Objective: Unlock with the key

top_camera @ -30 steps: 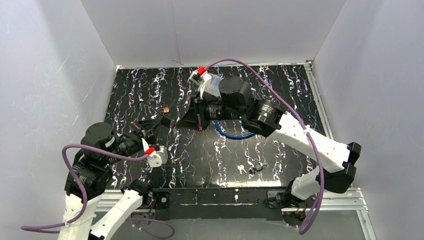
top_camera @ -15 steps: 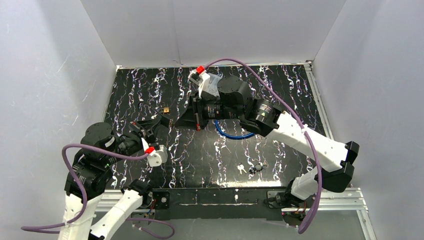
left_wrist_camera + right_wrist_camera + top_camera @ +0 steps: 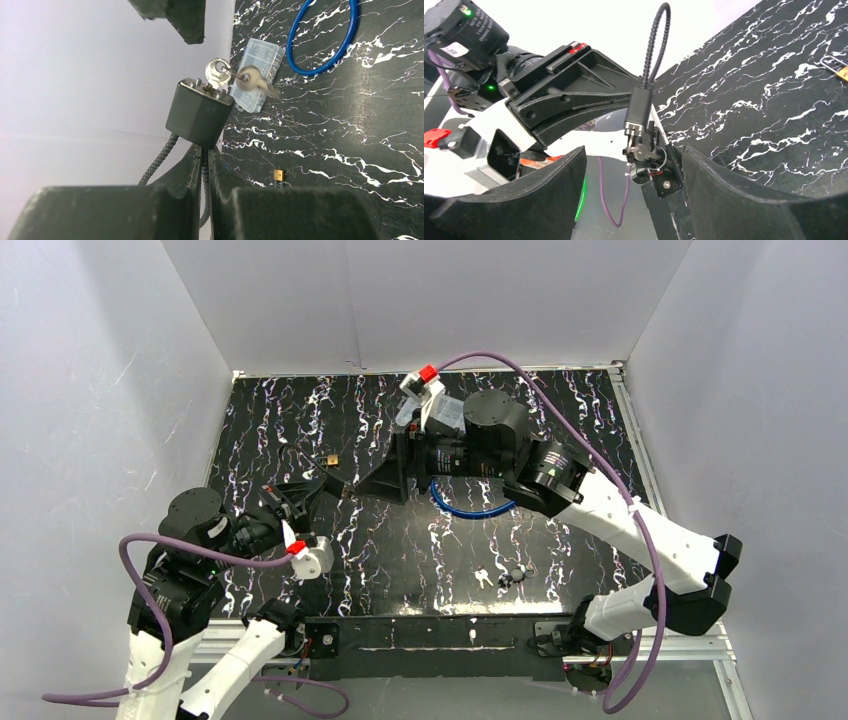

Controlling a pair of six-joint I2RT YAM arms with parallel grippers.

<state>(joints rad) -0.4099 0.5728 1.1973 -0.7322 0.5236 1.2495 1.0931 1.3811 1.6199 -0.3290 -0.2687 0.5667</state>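
Left claw (image 3: 318,487) and right claw (image 3: 358,483) face each other, tips close, above the marbled surface (image 3: 580,430) in the overhead view. Left wrist view: the claw grips the lock (image 3: 199,117) by its cable (image 3: 159,159), with the key (image 3: 217,74) standing in the lock's top. Right wrist view: fingers (image 3: 744,200) spread wide, lock and key between them, touching neither.

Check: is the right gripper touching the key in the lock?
Apart. The right wrist view shows the right gripper open, a clear gap between each finger and the key in the lock.
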